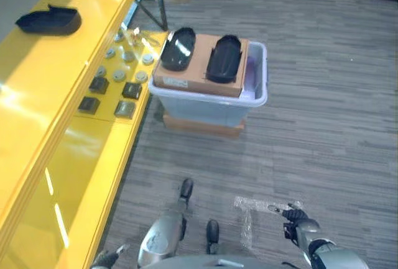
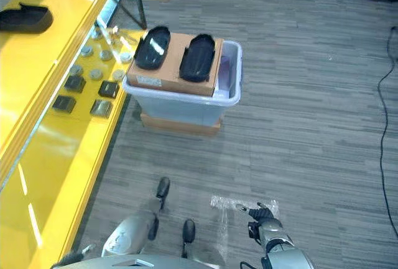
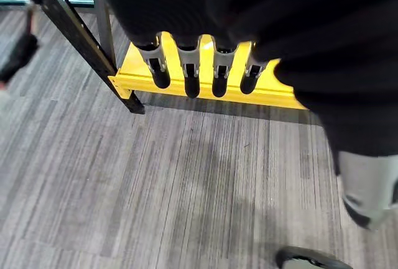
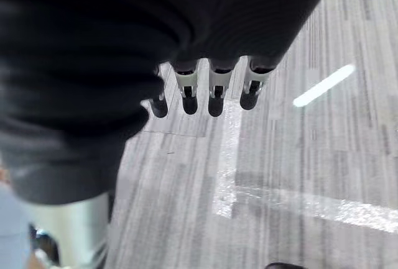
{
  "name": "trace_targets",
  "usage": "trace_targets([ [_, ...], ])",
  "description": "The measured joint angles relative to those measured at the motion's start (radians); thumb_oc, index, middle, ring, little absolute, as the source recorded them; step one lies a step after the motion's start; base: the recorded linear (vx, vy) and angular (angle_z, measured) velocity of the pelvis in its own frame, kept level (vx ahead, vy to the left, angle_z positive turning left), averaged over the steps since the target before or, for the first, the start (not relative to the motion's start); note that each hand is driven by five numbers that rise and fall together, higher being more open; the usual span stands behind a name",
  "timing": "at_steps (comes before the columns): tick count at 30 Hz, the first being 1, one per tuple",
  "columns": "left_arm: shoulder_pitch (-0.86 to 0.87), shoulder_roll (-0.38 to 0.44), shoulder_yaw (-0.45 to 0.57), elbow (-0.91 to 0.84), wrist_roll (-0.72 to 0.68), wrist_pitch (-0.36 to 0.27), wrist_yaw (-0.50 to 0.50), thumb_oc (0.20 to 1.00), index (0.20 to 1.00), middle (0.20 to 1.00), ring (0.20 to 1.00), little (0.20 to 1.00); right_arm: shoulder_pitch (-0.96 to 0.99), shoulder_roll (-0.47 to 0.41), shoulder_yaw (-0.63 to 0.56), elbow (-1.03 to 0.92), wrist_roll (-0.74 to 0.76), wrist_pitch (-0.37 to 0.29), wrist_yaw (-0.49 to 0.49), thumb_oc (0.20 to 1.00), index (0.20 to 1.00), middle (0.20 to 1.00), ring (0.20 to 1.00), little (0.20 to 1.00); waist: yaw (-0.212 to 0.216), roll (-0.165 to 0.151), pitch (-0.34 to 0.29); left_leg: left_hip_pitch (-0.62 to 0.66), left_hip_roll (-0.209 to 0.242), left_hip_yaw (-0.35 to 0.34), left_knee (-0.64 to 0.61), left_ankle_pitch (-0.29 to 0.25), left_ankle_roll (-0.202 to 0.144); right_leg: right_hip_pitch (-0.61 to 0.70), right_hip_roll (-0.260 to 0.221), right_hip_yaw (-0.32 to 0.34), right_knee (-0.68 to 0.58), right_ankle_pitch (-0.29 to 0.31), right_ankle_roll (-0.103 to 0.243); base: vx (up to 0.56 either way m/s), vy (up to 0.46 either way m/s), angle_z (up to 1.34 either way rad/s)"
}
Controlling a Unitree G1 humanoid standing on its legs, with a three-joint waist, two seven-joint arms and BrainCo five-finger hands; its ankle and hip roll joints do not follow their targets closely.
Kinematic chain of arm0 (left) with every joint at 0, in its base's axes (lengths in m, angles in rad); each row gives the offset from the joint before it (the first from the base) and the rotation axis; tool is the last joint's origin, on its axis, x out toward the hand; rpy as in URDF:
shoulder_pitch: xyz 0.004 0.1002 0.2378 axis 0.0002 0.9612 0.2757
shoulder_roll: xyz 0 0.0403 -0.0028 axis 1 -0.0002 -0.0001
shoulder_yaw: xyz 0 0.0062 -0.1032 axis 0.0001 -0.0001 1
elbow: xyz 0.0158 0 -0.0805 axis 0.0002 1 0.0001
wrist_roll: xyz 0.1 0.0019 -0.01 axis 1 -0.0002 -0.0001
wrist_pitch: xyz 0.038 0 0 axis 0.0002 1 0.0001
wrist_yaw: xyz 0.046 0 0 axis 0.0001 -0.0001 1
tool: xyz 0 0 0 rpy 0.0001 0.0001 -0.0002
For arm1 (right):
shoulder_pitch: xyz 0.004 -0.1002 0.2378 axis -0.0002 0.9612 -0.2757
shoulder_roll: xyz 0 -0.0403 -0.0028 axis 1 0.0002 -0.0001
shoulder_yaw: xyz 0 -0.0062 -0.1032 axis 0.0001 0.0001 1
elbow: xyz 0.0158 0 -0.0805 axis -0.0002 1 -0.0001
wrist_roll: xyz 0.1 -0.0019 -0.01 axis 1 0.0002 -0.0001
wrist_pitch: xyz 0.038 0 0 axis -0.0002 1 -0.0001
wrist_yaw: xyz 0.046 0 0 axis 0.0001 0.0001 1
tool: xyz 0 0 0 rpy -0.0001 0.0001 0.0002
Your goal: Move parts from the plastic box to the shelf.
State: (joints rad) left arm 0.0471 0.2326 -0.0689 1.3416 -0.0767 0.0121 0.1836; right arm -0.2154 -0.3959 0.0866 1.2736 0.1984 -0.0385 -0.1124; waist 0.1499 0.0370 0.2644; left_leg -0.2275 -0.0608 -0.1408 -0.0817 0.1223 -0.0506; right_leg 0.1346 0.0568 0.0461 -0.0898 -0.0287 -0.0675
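Observation:
A translucent plastic box (image 1: 258,77) stands on the floor ahead, beside the yellow shelf (image 1: 56,101). A brown cardboard box sits in its top and carries two black oval parts (image 1: 178,49) (image 1: 223,58). A third black part (image 1: 50,20) lies far back on the shelf. My left hand (image 3: 188,73) hangs low near the shelf's edge, fingers straight, holding nothing. My right hand (image 1: 297,220) hangs low at the right over the floor, fingers (image 4: 214,92) straight and empty. Both hands are well short of the box.
Several grey discs (image 1: 127,58) and dark square blocks (image 1: 99,86) lie on the shelf next to the box. A flat cardboard piece (image 1: 202,126) sits under the box. Strips of clear tape lie on the carpet near my right hand. Black frame legs (image 1: 158,2) stand behind.

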Motion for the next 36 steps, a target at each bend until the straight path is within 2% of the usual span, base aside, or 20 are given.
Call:
trace_targets([
  [2,0.019,0.008,0.028,0.03,0.004,0.009,0.0,1.0,1.0,1.0,1.0,1.0,0.065,0.018,0.003,0.001,0.001,-0.004,0.0,1.0,1.0,1.0,1.0,1.0,-0.005,-0.013,-0.067,0.028,0.01,0.008,0.107,-0.012,0.03,0.044,-0.012,0.013,0.017,-0.057,0.04,0.26,0.178,-0.68],
  [3,0.022,0.01,0.028,0.028,0.004,0.011,0.001,1.0,1.0,1.0,1.0,1.0,0.078,0.028,-0.006,0.007,0.003,-0.003,0.0,1.0,1.0,1.0,1.0,1.0,-0.013,-0.019,-0.066,0.052,0.01,0.021,0.083,0.032,0.044,0.031,-0.016,0.012,0.102,-0.103,0.079,0.27,0.234,-0.4],
  [4,0.024,0.019,0.026,0.006,0.004,0.003,0.001,1.0,1.0,1.0,1.0,1.0,0.093,0.06,-0.025,0.008,0.008,-0.001,0.0,1.0,1.0,1.0,1.0,1.0,-0.019,-0.036,-0.068,0.107,0.02,0.042,0.035,0.05,0.073,-0.033,-0.019,0.007,0.273,-0.154,0.131,0.1,0.128,-0.24],
  [7,-0.047,0.057,-0.007,-0.018,0.003,0.006,0.006,1.0,1.0,1.0,1.0,1.0,0.147,0.129,0.01,-0.011,0.034,0.005,0.001,1.0,1.0,1.0,1.0,1.0,-0.055,-0.075,-0.072,0.188,0.006,0.049,0.018,0.013,0.139,-0.255,-0.048,-0.046,0.752,-0.169,0.197,0.15,0.212,-0.19],
  [9,-0.09,0.081,-0.036,-0.025,0.003,0.005,0.012,1.0,1.0,1.0,1.0,1.0,0.153,0.155,0.032,-0.04,0.041,0.001,0.001,1.0,1.0,1.0,1.0,1.0,-0.082,-0.084,-0.054,0.21,-0.008,0.057,0.029,-0.015,0.147,-0.381,-0.079,-0.054,0.911,-0.163,0.203,0.26,0.088,0.0],
  [13,-0.181,0.088,-0.054,-0.038,0.004,-0.011,0.029,1.0,1.0,1.0,1.0,1.0,0.163,0.176,0.027,-0.039,0.059,0.015,0.009,1.0,1.0,1.0,1.0,1.0,-0.122,-0.067,-0.043,0.3,-0.04,0.02,0.004,-0.071,0.107,-0.421,-0.085,-0.06,0.495,-0.127,0.182,0.28,-0.032,0.33],
  [14,-0.197,0.092,-0.057,-0.039,0.004,-0.012,0.031,1.0,1.0,1.0,1.0,1.0,0.166,0.172,0.027,-0.036,0.073,0.015,0.01,1.0,1.0,1.0,1.0,1.0,-0.123,-0.071,-0.042,0.312,-0.057,0.005,0.004,-0.073,0.111,-0.395,-0.085,-0.065,0.318,-0.077,0.177,0.3,-0.133,0.5],
  [16,-0.198,0.095,-0.059,-0.066,0.004,-0.012,0.032,1.0,1.0,1.0,1.0,1.0,0.169,0.164,0.009,-0.032,0.074,0.015,0.01,1.0,1.0,1.0,1.0,1.0,-0.119,-0.072,-0.037,0.332,-0.07,-0.011,0.004,-0.097,0.112,-0.384,-0.096,-0.085,0.156,0.025,0.168,0.28,-0.15,0.33],
  [18,-0.185,0.091,-0.059,-0.07,0.004,-0.012,0.032,1.0,1.0,1.0,1.0,1.0,0.146,0.148,0.004,-0.017,0.074,0.015,0.009,1.0,1.0,1.0,1.0,1.0,-0.122,-0.055,-0.024,0.36,-0.073,-0.029,0.006,-0.102,0.112,-0.373,-0.096,-0.062,0.102,0.121,0.165,0.28,-0.243,0.38],
  [20,-0.181,0.083,-0.061,-0.07,0.004,-0.013,0.034,1.0,1.0,1.0,1.0,1.0,0.136,0.147,-0.001,-0.002,0.073,0.016,0.007,1.0,1.0,1.0,1.0,1.0,-0.13,-0.042,-0.015,0.376,-0.068,-0.095,0.039,-0.128,0.089,-0.339,-0.078,-0.022,0.107,0.163,0.143,0.25,-0.245,0.65],
  [22,-0.16,0.075,-0.058,-0.067,0.003,-0.013,0.033,1.0,1.0,1.0,1.0,1.0,0.13,0.149,-0.011,0.002,0.072,0.021,0.007,1.0,1.0,1.0,1.0,1.0,-0.119,-0.047,-0.018,0.415,-0.067,-0.107,0.042,-0.132,0.083,-0.293,-0.068,-0.05,0.107,0.181,0.13,0.21,-0.235,0.49],
  [24,-0.108,0.064,-0.047,-0.06,0.003,-0.013,0.033,1.0,1.0,1.0,1.0,1.0,0.133,0.148,-0.01,0.0,0.07,0.021,0.006,1.0,1.0,1.0,1.0,1.0,-0.109,-0.07,-0.034,0.436,-0.087,-0.115,0.075,-0.153,0.058,-0.234,-0.075,-0.059,0.094,0.191,0.082,0.05,-0.173,0.29],
  [25,-0.098,0.054,-0.046,-0.047,0.003,-0.013,0.032,1.0,1.0,1.0,1.0,1.0,0.129,0.142,-0.01,-0.006,0.07,0.02,0.003,1.0,1.0,1.0,1.0,1.0,-0.099,-0.072,-0.036,0.415,-0.099,-0.123,0.124,-0.172,0.05,-0.211,-0.083,-0.059,0.072,0.175,0.075,-0.01,-0.102,0.37],
  [26,-0.103,0.036,-0.044,-0.024,0.003,-0.013,0.031,1.0,1.0,1.0,1.0,1.0,0.12,0.126,-0.004,-0.031,0.07,0.018,0.0,1.0,1.0,1.0,1.0,1.0,-0.094,-0.084,-0.034,0.322,-0.134,-0.135,0.283,-0.192,0.021,-0.198,-0.107,-0.075,0.032,0.183,0.063,0.01,-0.118,0.57],
  [27,-0.104,0.017,-0.051,-0.015,0.003,-0.012,0.03,1.0,1.0,1.0,1.0,1.0,0.099,0.093,0.008,-0.041,0.07,0.012,-0.001,1.0,1.0,1.0,1.0,1.0,-0.094,-0.09,-0.03,0.219,-0.149,-0.136,0.427,-0.238,0.023,-0.199,-0.122,-0.091,0.016,0.181,0.054,0.04,-0.075,0.59],
  [30,-0.081,0.026,-0.042,-0.017,0.003,-0.01,0.032,1.0,1.0,1.0,1.0,1.0,0.067,0.066,0.008,-0.117,0.067,0.022,-0.008,1.0,1.0,1.0,1.0,1.0,-0.08,-0.1,-0.009,0.189,-0.042,-0.072,0.308,-0.273,0.004,-0.176,-0.119,-0.117,0.009,0.158,0.027,0.06,-0.01,0.41],
  [31,-0.069,0.023,-0.041,-0.04,0.004,-0.01,0.034,1.0,1.0,1.0,1.0,1.0,0.103,0.021,-0.042,-0.275,0.068,0.012,-0.033,1.0,1.0,1.0,1.0,1.0,-0.099,-0.094,0.007,0.155,0.03,-0.016,0.146,-0.234,-0.013,-0.176,-0.113,-0.136,0.009,0.146,0.04,0.09,0.049,0.43],
  [33,-0.052,0.015,-0.038,-0.059,0.005,-0.006,0.034,1.0,1.0,1.0,1.0,1.0,0.084,-0.028,-0.059,-0.373,0.06,0.003,-0.05,1.0,1.0,1.0,1.0,1.0,-0.101,-0.065,0.017,0.145,0.066,-0.014,0.063,-0.184,-0.016,-0.182,-0.091,-0.115,0.008,0.146,0.06,0.12,0.076,-0.25],
  [34,-0.004,0.006,0.0,-0.061,0.01,0.0,0.035,1.0,1.0,1.0,1.0,1.0,0.1,-0.073,-0.066,-0.533,0.027,-0.013,-0.068,1.0,1.0,1.0,1.0,1.0,-0.108,-0.029,0.018,0.166,0.093,-0.009,-0.004,-0.127,-0.014,-0.17,-0.06,-0.09,0.008,0.137,0.074,0.12,0.104,-0.74],
  [36,0.011,0.002,0.02,-0.055,0.025,0.002,0.037,1.0,1.0,1.0,1.0,1.0,0.127,-0.089,-0.117,-0.623,0.009,-0.031,-0.078,1.0,1.0,1.0,1.0,1.0,-0.123,-0.013,0.013,0.182,0.094,0.002,-0.001,-0.078,-0.009,-0.156,-0.051,-0.081,0.001,0.129,0.078,0.12,0.099,-0.42],
])
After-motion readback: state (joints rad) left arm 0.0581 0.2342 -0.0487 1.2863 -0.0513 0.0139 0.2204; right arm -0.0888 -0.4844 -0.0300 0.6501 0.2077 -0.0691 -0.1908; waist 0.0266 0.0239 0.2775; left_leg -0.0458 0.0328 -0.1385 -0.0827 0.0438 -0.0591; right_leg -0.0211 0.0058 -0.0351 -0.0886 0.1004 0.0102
